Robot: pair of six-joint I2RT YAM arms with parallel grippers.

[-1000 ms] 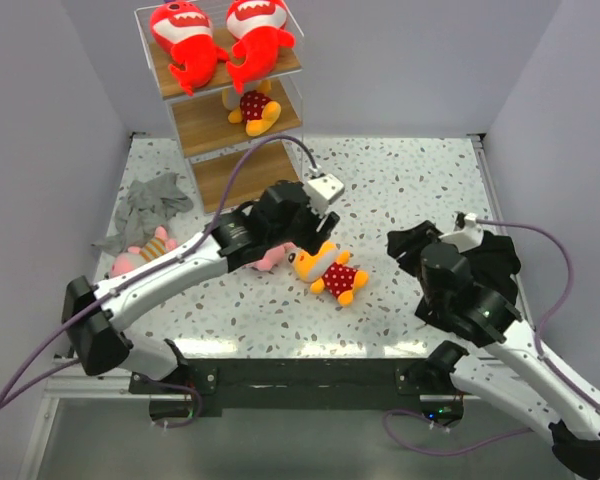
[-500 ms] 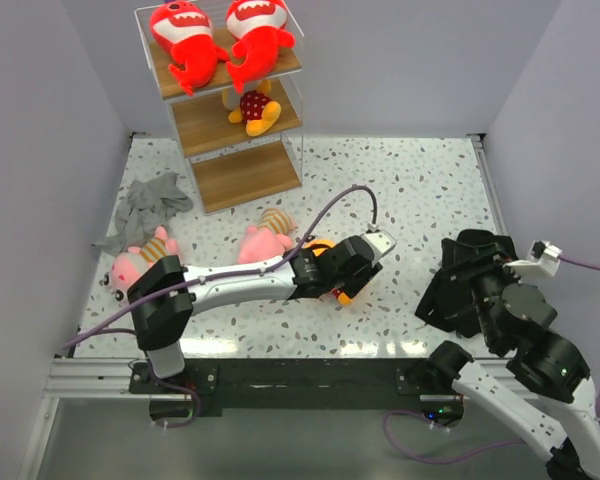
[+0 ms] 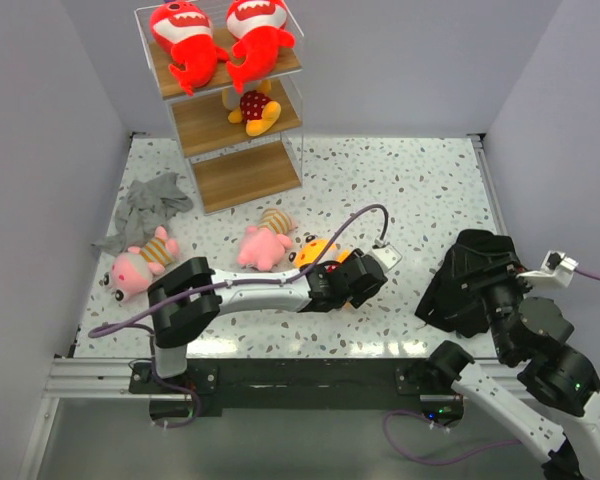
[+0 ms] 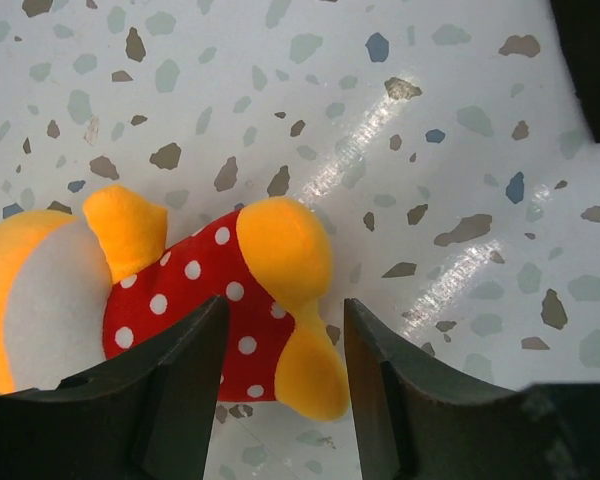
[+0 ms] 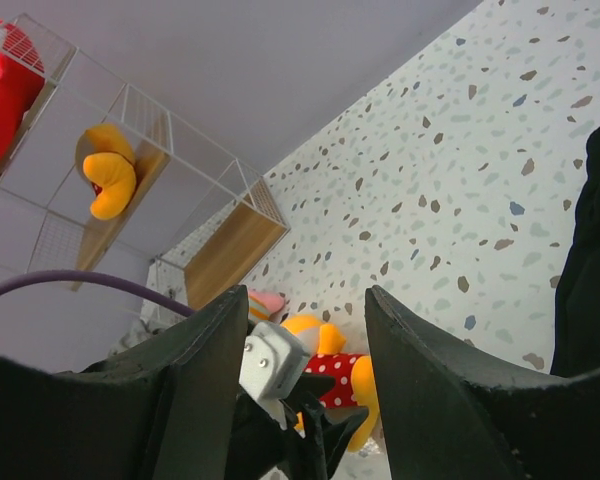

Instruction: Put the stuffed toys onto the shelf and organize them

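The shelf (image 3: 245,178) stands at the far left. Two red sharks (image 3: 225,40) lie on its top board and one yellow toy in red polka dots (image 3: 252,106) lies on the middle board. A second yellow polka-dot toy (image 3: 314,250) lies on the table. My left gripper (image 3: 348,288) is down over it. In the left wrist view the gripper (image 4: 285,310) is open, its jaws on either side of that toy's (image 4: 195,290) orange leg. Two pink toys (image 3: 263,243) (image 3: 135,265) lie on the table. My right gripper (image 5: 300,310) is open and empty, raised at the right.
A grey cloth (image 3: 148,203) lies crumpled at the left, beside the far-left pink toy. The shelf's bottom board is bare. The left arm's purple cable (image 3: 355,215) loops over the table's middle. Grey walls close the table on three sides.
My left arm swung from over the pink toy to the yellow polka-dot toy and settled lower over it. The right arm pulled back toward the near right.
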